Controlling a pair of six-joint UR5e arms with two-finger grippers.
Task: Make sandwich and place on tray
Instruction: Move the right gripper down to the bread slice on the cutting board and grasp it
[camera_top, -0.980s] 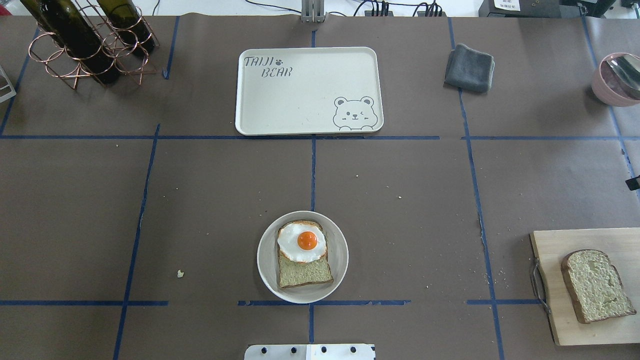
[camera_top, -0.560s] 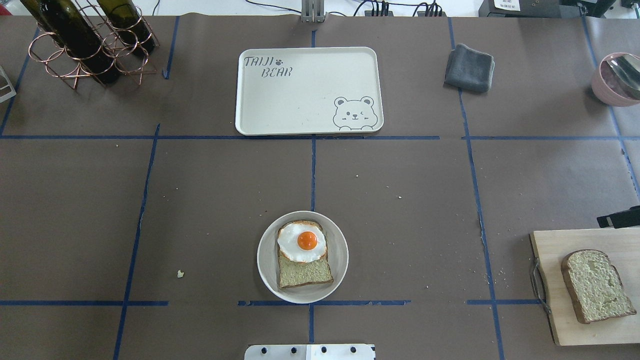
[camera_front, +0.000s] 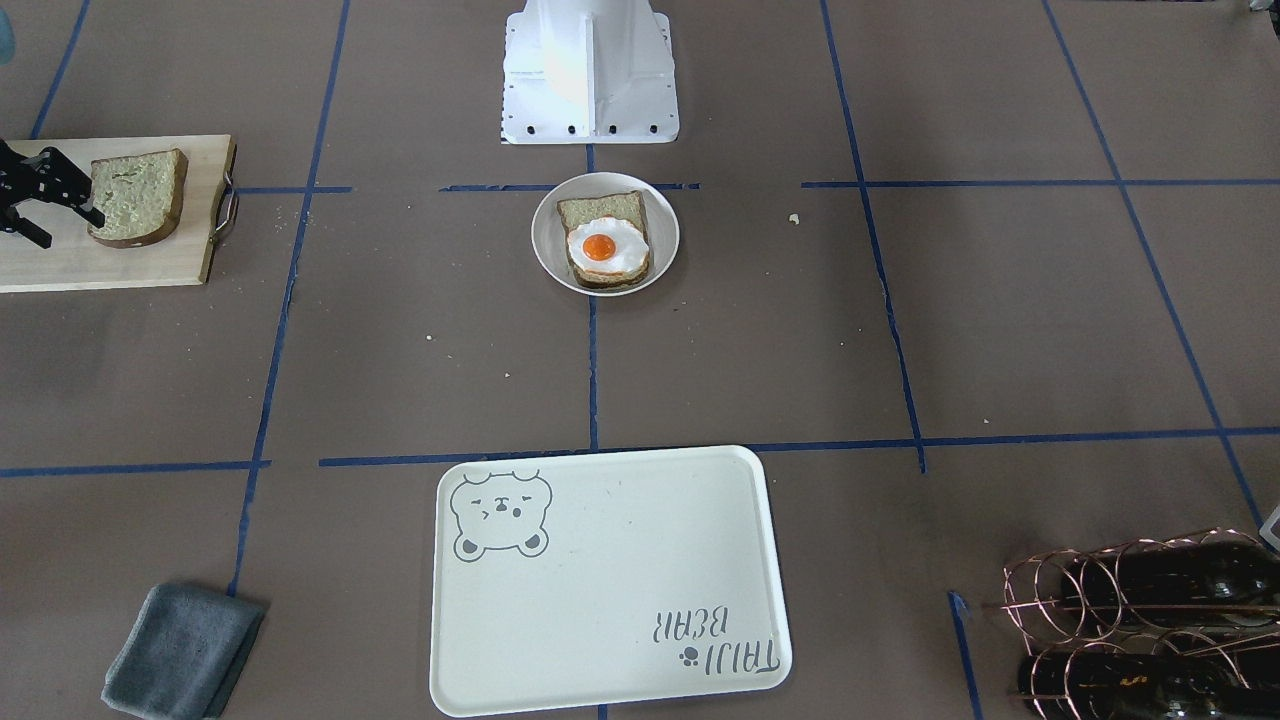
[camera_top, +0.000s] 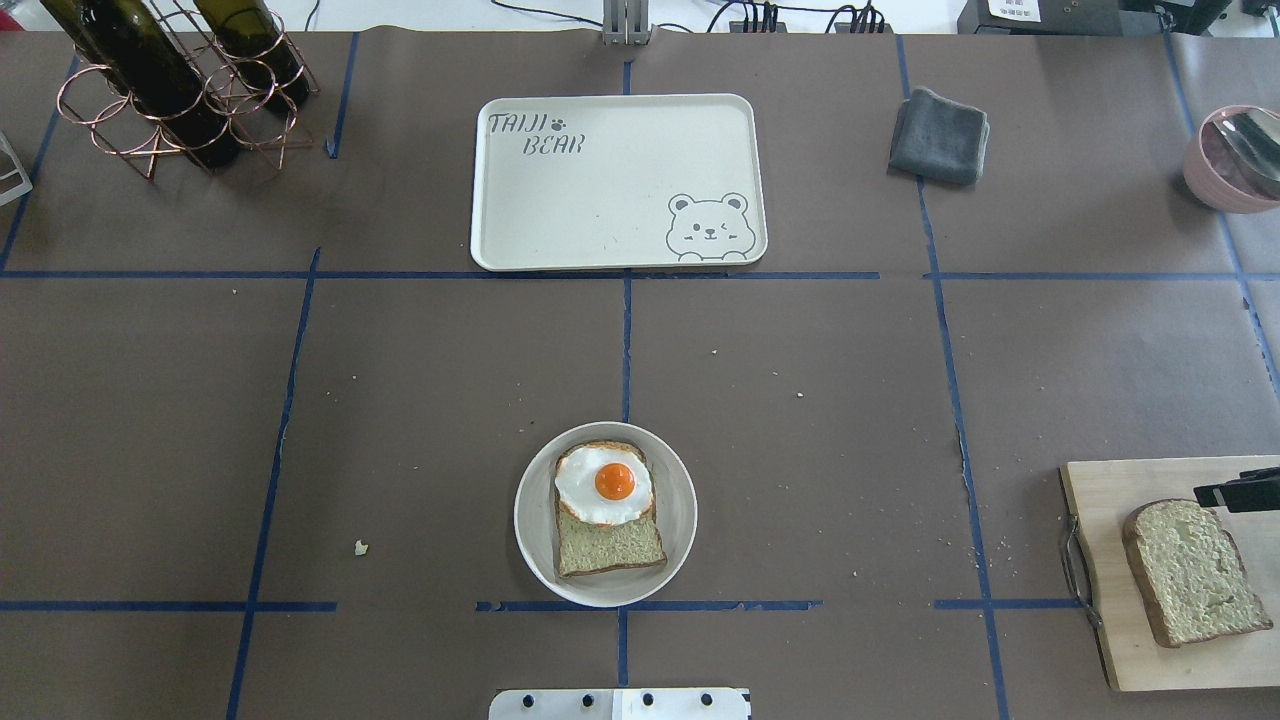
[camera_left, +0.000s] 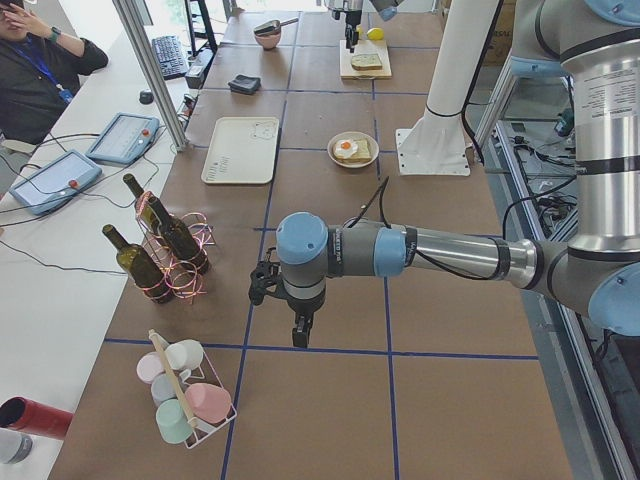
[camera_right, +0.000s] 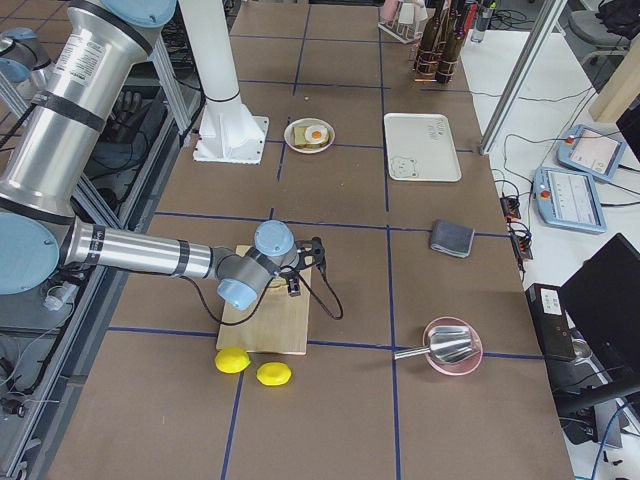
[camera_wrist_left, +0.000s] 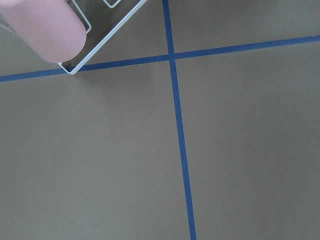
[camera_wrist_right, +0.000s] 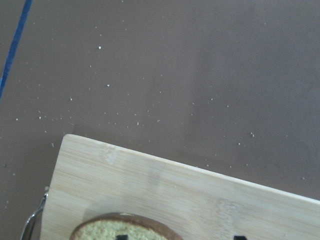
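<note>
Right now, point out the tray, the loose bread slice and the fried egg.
tray (camera_top: 600, 200), overhead view, bare middle.
loose bread slice (camera_top: 1190, 570), overhead view, crumb centre.
fried egg (camera_top: 614, 482), overhead view, yolk.

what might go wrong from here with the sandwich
1. The loose bread slice lies flat on the cutting board by the open right pincer; it may scrape the board or shove the slice instead of gripping it.
2. The egg sits toward one end of the lower slice on the plate, so the stack might slip apart on the way to the tray.
</note>
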